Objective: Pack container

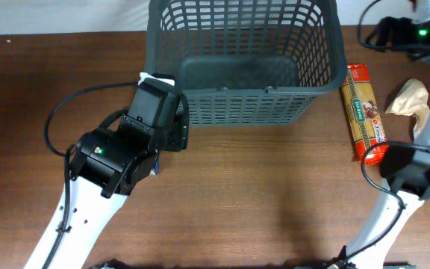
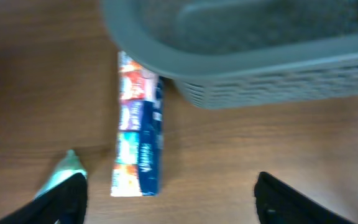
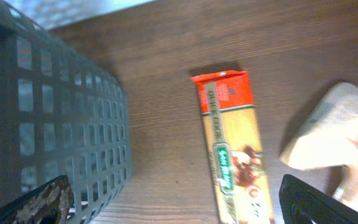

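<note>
Jaws apart and empty on both: left gripper (image 2: 174, 198) above a packet (image 2: 138, 134) beside the basket (image 2: 260, 68), right gripper (image 3: 179, 208) above a pasta pack (image 3: 235, 143).

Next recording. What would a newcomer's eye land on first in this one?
The big grey basket stands empty at top centre of the overhead view. A red-and-yellow pasta packet lies just to its right, with a crumpled beige bag beyond it. The left tool hangs open above a blue-and-red packet by the basket's left front corner.
</note>
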You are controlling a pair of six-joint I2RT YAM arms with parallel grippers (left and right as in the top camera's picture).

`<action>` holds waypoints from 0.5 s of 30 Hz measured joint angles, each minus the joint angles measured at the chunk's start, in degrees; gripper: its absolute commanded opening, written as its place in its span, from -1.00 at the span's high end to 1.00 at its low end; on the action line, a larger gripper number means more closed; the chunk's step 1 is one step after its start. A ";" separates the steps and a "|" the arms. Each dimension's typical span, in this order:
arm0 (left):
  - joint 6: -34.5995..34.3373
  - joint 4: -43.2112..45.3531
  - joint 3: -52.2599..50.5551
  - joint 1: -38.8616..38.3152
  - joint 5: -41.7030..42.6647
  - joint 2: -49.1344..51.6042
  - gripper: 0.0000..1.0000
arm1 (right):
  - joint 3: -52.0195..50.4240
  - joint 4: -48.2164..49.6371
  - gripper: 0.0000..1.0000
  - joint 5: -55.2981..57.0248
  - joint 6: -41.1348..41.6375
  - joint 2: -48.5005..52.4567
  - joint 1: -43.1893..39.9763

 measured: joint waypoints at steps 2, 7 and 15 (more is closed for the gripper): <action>0.28 0.00 0.00 0.57 -2.99 0.00 -0.98 | 0.04 -1.11 -0.98 0.00 0.04 -2.21 -1.31; 0.02 -0.02 0.02 7.43 -6.82 0.00 -0.99 | 0.61 -4.44 -0.98 0.76 0.59 -9.29 -2.25; 0.00 -0.02 0.00 25.46 -7.50 0.00 -0.99 | 1.18 -5.99 -0.98 7.87 6.01 -17.92 -2.23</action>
